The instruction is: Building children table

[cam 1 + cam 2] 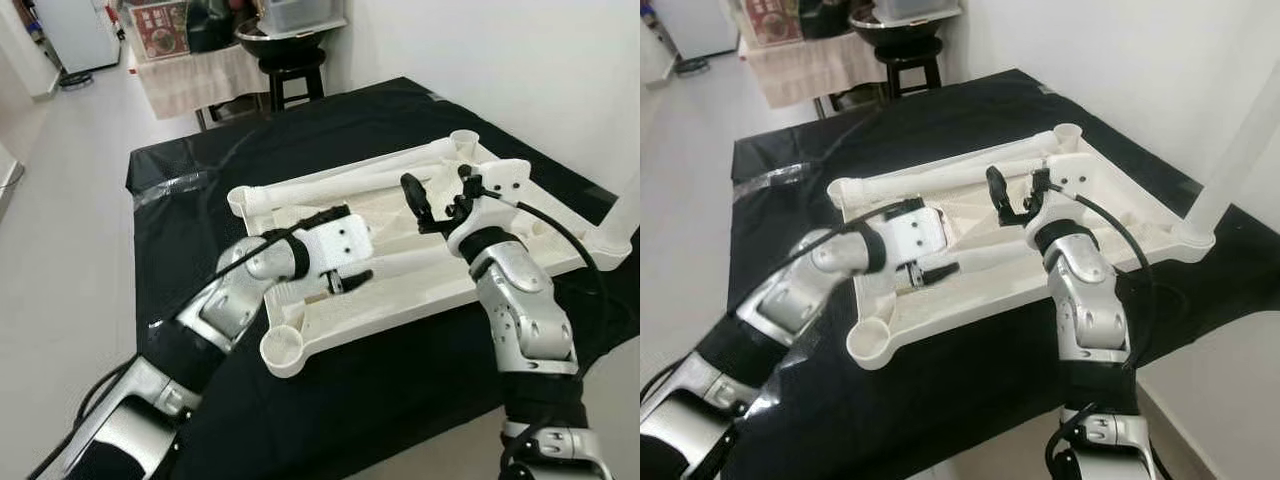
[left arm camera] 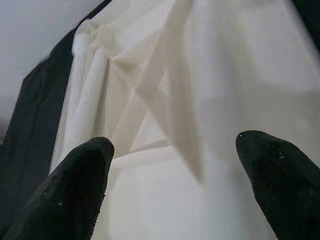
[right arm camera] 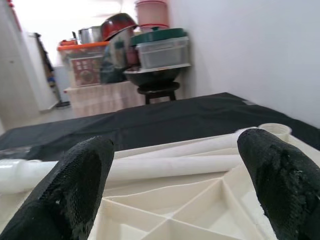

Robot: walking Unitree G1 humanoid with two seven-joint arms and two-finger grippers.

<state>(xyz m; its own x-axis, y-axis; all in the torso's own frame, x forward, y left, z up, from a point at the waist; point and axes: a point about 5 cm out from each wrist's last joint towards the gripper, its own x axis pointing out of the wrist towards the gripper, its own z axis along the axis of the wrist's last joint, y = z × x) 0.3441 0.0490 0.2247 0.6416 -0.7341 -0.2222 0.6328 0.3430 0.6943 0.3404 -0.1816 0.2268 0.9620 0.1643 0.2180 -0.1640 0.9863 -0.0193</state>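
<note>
Black cloth covers the square worktop (image 1: 400, 120), which stands in a bright room with a pale floor and a white wall on the right. Far off, a dark stool (image 1: 292, 68) holds pots and boxes.

On the cloth lies the white plastic children's tabletop (image 1: 400, 215). It is upside down, so its ribs face up and the round leg sockets at its corners open upward. That is probably so the legs can be pushed in from above. Its long side runs from near left to far right. One white round leg (image 1: 616, 222) already stands up in the right corner socket. Loose white tube legs (image 1: 350, 182) lie along the far edge of the tabletop.

The left pincer (image 1: 350, 279) is low over the near left part of the tabletop. Its two black fingers (image 2: 80, 175) are spread wide and hold nothing. The right pincer (image 1: 440, 195) hangs above the middle, pointing away toward the loose legs. It is wide open too, with nothing in it.
</note>
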